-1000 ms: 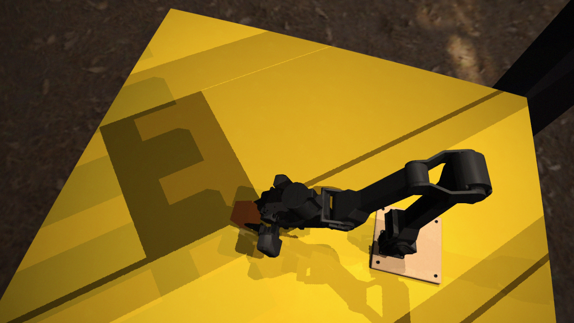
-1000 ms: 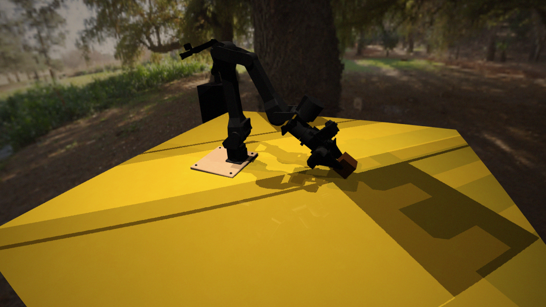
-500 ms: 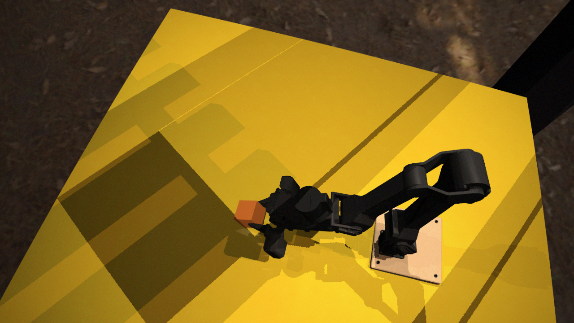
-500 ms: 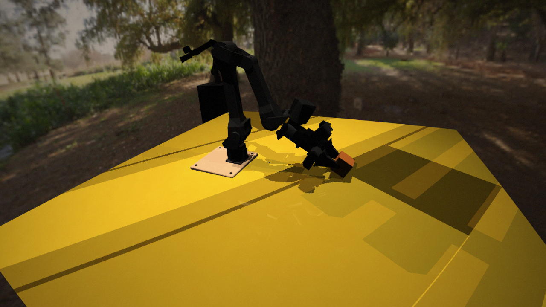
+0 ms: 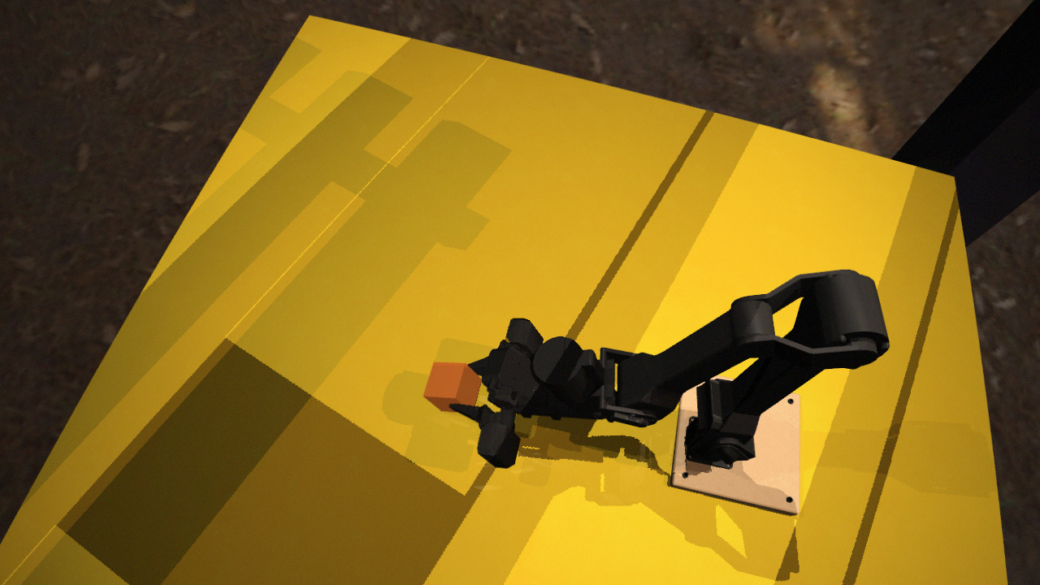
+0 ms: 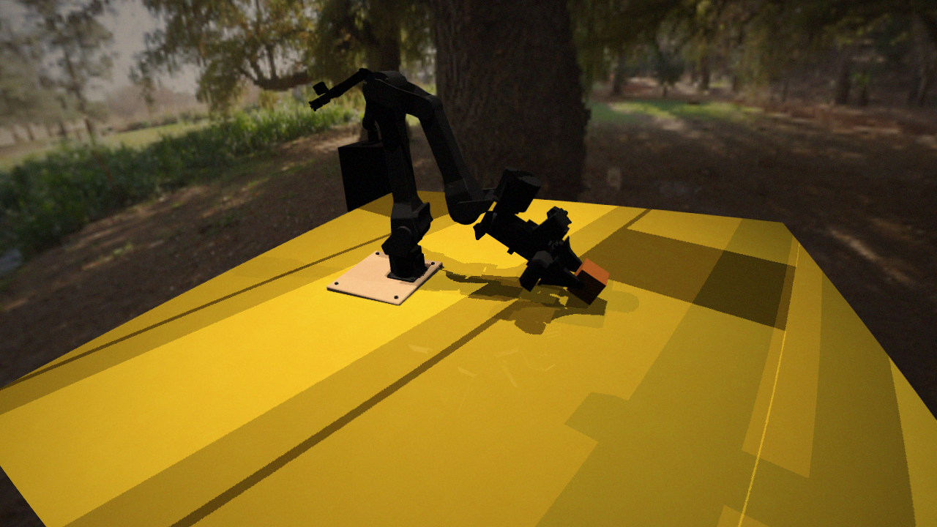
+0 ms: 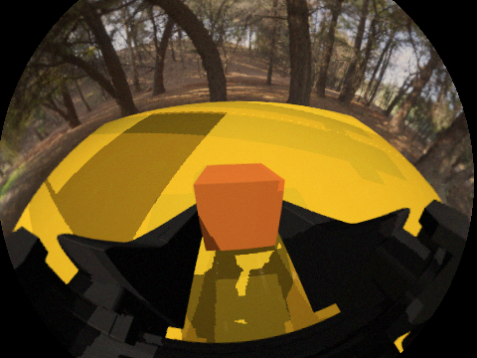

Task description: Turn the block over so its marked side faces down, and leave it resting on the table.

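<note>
The orange block [image 5: 444, 379] [image 6: 591, 282] [image 7: 238, 214] is held between the two black fingers of my gripper [image 5: 465, 385] [image 6: 580, 274] [image 7: 238, 205], which is shut on it. In the exterior view the block is tilted, with its lower corner close to the table [image 5: 582, 181] [image 6: 314, 445] [image 7: 318, 174]; whether it touches is hard to tell. The gripper slants down and outward from the arm. The visible faces are plain orange with shadow on some; no mark is discernible on them. The faces against the fingers are hidden.
The arm stands on a pale square base plate [image 5: 776, 454] [image 6: 360, 285] with bolts at its corners. A large dark structure [image 5: 1003, 123] [image 6: 360, 173] is beyond the table edge behind the arm. Broad shadows cross the table.
</note>
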Controlling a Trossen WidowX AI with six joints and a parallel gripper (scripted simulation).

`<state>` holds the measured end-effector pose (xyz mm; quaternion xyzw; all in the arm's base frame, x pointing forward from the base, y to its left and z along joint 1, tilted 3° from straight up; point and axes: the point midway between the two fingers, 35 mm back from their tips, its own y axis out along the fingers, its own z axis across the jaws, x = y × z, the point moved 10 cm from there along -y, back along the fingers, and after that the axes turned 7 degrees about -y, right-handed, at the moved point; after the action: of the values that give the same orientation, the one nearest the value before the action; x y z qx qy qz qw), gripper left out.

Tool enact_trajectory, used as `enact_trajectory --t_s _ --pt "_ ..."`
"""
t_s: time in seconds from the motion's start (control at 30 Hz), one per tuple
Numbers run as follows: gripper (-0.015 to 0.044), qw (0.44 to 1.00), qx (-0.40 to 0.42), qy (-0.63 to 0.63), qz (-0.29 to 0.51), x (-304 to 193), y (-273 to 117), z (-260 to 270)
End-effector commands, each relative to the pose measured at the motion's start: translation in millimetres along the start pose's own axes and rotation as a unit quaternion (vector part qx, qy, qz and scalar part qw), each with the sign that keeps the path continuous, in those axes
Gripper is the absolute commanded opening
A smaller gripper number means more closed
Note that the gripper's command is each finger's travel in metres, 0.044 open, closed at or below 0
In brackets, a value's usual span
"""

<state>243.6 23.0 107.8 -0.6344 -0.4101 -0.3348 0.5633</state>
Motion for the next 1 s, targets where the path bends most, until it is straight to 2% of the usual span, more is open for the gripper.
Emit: enact_trajectory --t_s 0.0,0.33,0.97 --pt "0.0184 1.0 -0.004 -0.002 -0.005 1.3 -0.1 -0.4" --pt "0.044 1.0 -0.004 -0.002 -0.005 1.3 -0.1 -0.4" --pt "0.044 1.0 -0.004 -0.002 -0.005 1.3 -0.1 -0.4"
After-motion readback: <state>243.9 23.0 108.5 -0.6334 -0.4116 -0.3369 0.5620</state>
